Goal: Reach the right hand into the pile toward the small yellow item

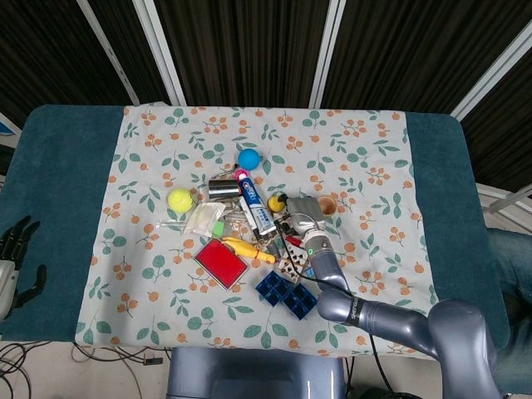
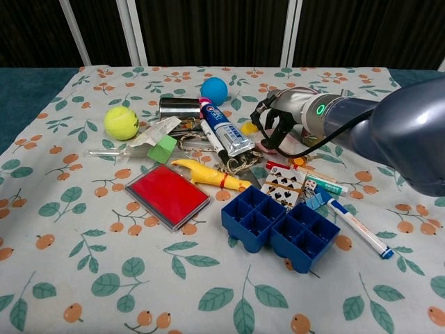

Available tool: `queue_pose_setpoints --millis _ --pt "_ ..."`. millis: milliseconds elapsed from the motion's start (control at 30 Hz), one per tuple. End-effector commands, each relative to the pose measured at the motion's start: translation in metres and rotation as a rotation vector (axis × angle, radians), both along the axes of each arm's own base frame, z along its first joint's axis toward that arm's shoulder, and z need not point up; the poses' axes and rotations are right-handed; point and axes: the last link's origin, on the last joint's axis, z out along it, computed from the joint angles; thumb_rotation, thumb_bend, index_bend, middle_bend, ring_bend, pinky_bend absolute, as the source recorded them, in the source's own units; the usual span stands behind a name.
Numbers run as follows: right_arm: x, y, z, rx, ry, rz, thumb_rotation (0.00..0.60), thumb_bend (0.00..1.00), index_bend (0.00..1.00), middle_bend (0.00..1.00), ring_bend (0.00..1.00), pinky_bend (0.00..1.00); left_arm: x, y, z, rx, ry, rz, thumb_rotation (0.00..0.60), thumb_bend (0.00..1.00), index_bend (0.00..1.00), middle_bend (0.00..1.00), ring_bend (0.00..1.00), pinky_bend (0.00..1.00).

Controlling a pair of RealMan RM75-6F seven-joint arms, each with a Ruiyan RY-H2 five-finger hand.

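Chest view gives the best look at the small yellow item [image 2: 249, 128], a little rounded piece peeking out at the far side of the pile, tucked between the toothpaste tube [image 2: 226, 132] and the right robot hand [image 2: 278, 122]. From the head view it reads as a small yellow ball-like shape [image 1: 276, 202] just beside the tube's middle. Only part of it shows, so the material is hard to call; my read is light and hard, smooth enough to skid or roll if nudged from one side. Best bet would be a pinch across its exposed top, thumb one side and a finger the other, coming down from above, since the tube crowds it on the left.

Right robot hand sits right next to it, dark fingers [image 2: 266, 111] curled downward over the clutter, apparently holding nothing; whether a fingertip touches the yellow piece I cannot tell. Left robot hand [image 1: 12, 258] is parked well away at the edge of the surface, fingers spread, empty.

Around them: playing card [image 2: 284, 185], blue tray [image 2: 279, 226], yellow banana-shaped toy [image 2: 205, 174], and a tennis ball [image 2: 122, 122] out wide
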Motion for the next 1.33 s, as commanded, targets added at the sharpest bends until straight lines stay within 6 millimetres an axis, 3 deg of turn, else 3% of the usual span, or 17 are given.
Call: queue_pose_setpoints --millis 33,233,633,900,1067,1333 --pt "0.001 0.000 0.008 -0.010 -0.026 0.005 0.600 0.49 0.26 0.42 0.59 0.30 0.000 0.000 0.000 0.000 0.000 0.000 0.600 0.52 0.02 0.00 0.05 0.18" --pt "0.002 0.005 0.034 -0.021 -0.114 0.004 0.600 0.49 0.26 0.42 0.59 0.30 0.000 0.000 0.000 0.000 0.001 0.001 0.600 0.52 0.02 0.00 0.05 0.18" --pt "-0.003 0.027 0.125 -0.061 -0.344 0.019 0.600 0.49 0.26 0.43 0.63 0.30 0.000 -0.001 0.000 0.006 0.009 0.004 0.600 0.52 0.03 0.00 0.05 0.19" --pt "-0.008 0.047 0.182 -0.044 -0.589 -0.036 0.600 0.49 0.27 0.44 0.63 0.30 0.000 -0.003 -0.001 0.005 0.015 -0.001 0.600 0.52 0.03 0.00 0.05 0.19" --pt "-0.016 0.058 0.207 0.074 -0.753 -0.146 0.600 0.49 0.28 0.44 0.63 0.30 0.001 -0.004 -0.001 0.007 0.017 -0.003 0.600 0.52 0.03 0.00 0.05 0.19" --pt "-0.034 0.071 0.236 0.107 -0.824 -0.167 0.600 0.49 0.29 0.44 0.63 0.30 0.001 -0.005 -0.002 0.007 0.024 -0.007 0.600 0.52 0.03 0.00 0.05 0.20"
